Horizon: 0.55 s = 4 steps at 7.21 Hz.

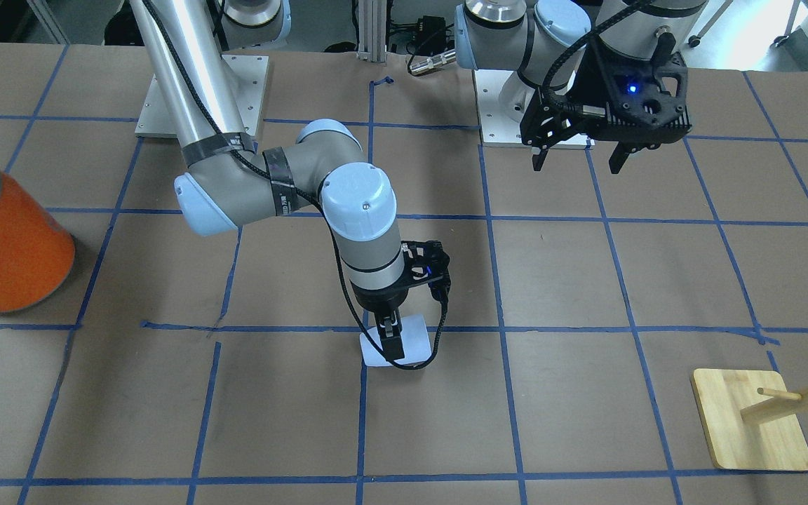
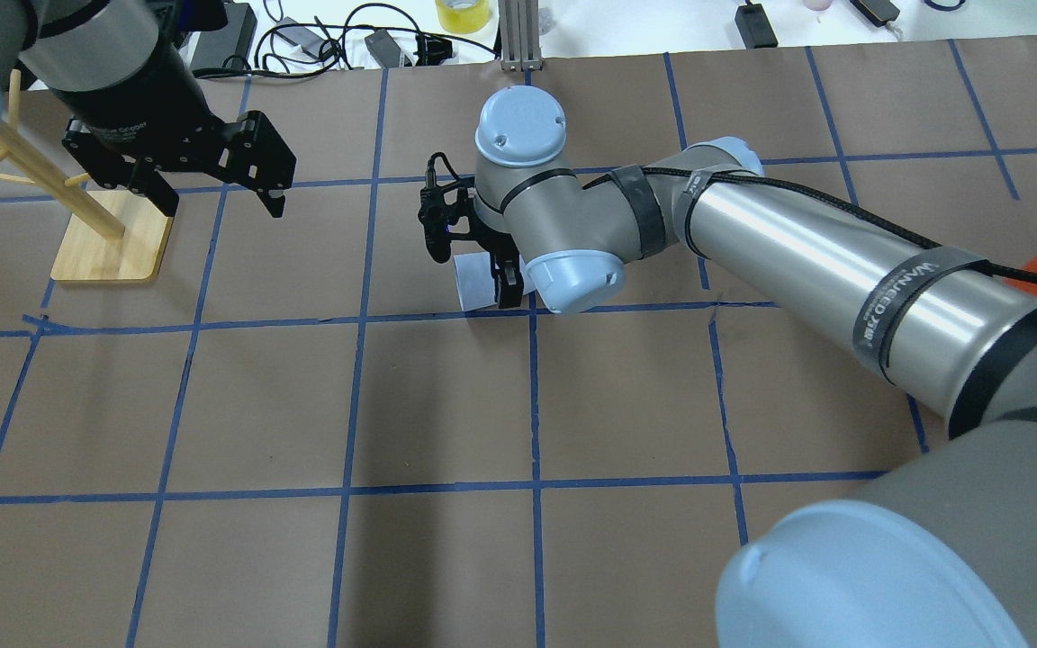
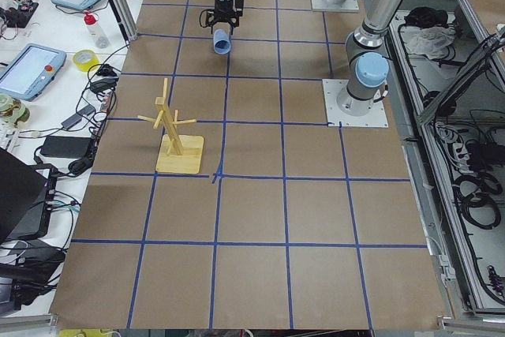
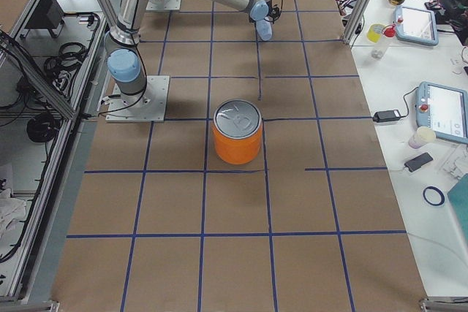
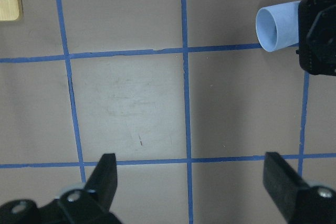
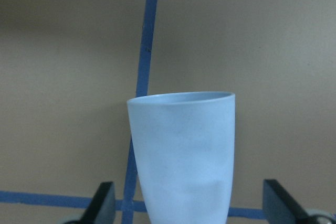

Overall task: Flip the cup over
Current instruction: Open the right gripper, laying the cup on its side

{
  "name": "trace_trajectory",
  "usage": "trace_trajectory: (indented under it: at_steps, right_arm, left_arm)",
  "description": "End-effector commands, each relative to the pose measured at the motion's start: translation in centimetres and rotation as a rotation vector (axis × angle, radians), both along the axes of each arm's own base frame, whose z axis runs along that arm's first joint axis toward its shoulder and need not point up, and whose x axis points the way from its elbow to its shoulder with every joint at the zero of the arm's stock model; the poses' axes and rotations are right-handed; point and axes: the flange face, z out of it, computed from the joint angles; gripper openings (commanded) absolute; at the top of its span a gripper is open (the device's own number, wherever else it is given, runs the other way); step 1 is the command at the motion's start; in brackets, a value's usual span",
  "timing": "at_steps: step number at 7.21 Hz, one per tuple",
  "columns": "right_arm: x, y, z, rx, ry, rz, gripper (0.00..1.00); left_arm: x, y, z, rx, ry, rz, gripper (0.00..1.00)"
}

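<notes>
The pale lavender-blue cup (image 1: 412, 339) lies on its side on the brown table near the middle, also seen in the overhead view (image 2: 473, 281). Its mouth faces the left wrist camera (image 5: 277, 26). My right gripper (image 1: 391, 341) reaches down over the cup. In the right wrist view the cup (image 6: 184, 150) sits between the two fingers with a gap on each side, so the jaws are open around it. My left gripper (image 1: 578, 160) hangs open and empty above the table, well away from the cup; it also shows in the overhead view (image 2: 217, 200).
A large orange can (image 1: 4, 238) with a silver top stands at the table's end on my right side. A wooden peg rack (image 1: 751, 421) on a square base stands on my left side, close to the left gripper in the overhead view (image 2: 109, 238).
</notes>
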Motion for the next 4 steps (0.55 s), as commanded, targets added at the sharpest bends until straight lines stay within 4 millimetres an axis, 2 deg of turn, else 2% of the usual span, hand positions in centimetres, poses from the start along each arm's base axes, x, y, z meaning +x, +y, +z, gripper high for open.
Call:
trace_trajectory:
  at_steps: [1, 2, 3, 4]
  right_arm:
    - [-1.3, 2.8, 6.1, -0.019, -0.003, -0.004, 1.00]
    - [-2.6, 3.8, 9.4, -0.016, -0.001, -0.017, 1.00]
    - [-4.1, 4.3, 12.1, -0.024, -0.007, -0.049, 1.00]
    - [-6.8, 4.0, 14.6, -0.036, -0.018, -0.126, 1.00]
  left_arm:
    - [-0.2, 0.1, 0.1, -0.002, 0.006, -0.002, 1.00]
    - [0.0, 0.6, 0.2, 0.020, 0.008, 0.003, 1.00]
    - [-0.3, 0.7, -0.9, 0.078, 0.065, 0.014, 1.00]
    - [-1.8, -0.1, -3.1, 0.103, 0.239, 0.017, 1.00]
